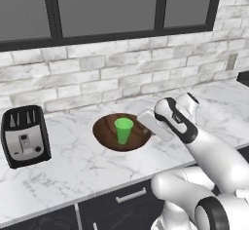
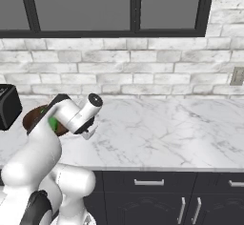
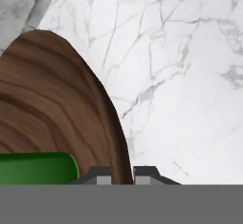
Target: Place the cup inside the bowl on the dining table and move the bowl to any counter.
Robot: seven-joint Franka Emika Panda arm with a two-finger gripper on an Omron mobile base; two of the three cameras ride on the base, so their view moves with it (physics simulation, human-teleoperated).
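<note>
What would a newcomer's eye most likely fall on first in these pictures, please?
Probably the small bright green cup, standing upright inside the wide dark brown wooden bowl on the long white marble counter. Next, the white arm's gripper, shut on the bowl's right rim, and the black toaster to the left.

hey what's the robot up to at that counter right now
The robot arm has its gripper shut on the rim of the wooden bowl, near its right edge. The green cup stands upright inside the bowl. The bowl is over the marble counter below the windows, with a black toaster to its left. Whether the bowl is resting on the counter or slightly lifted is hard to tell.
</note>
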